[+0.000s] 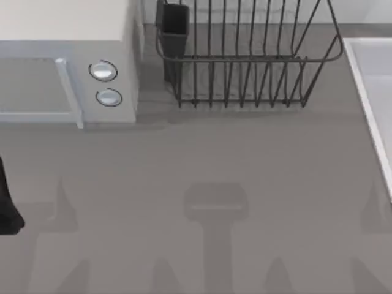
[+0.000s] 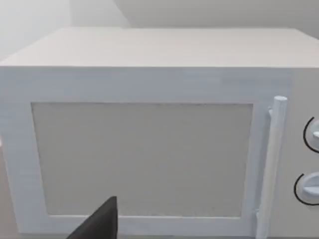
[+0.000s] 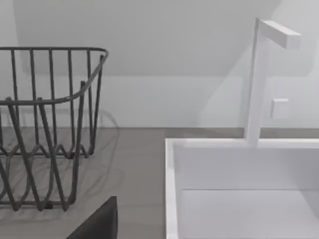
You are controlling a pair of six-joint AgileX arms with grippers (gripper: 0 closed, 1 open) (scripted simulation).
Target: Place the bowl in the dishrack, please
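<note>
Your dishrack (image 1: 245, 58) stands at the far edge of the table (image 1: 202, 159), about the middle of the top view. It is a dark grey wire basket with thin upright tines, flared sides and a rounded top rail. A black, straight-walled cutlery cup (image 1: 174, 30) hangs at its left corner. In the right wrist view the rack's wires bend in a wavy zigzag along its base. Just left of the rack sits a boxy white microwave (image 1: 67, 67) with two round, shiny knobs (image 1: 103, 71), a flat pale door panel (image 2: 142, 159) and a slim vertical bar handle (image 2: 271, 164). At the table's right side lies a white, square-edged sink (image 3: 239, 189) with smooth walls, and an angular white faucet (image 3: 259, 79) rises from its far rim. The table is a plain matte grey. Your left arm (image 1: 7, 205) shows as a black shape at the left edge of the top view. A dark matte wedge of the left claw (image 2: 99, 223) faces the microwave door. A like wedge of the right claw (image 3: 99, 220) sits between rack and sink. You cannot tell whether either claw is wide or narrow.
</note>
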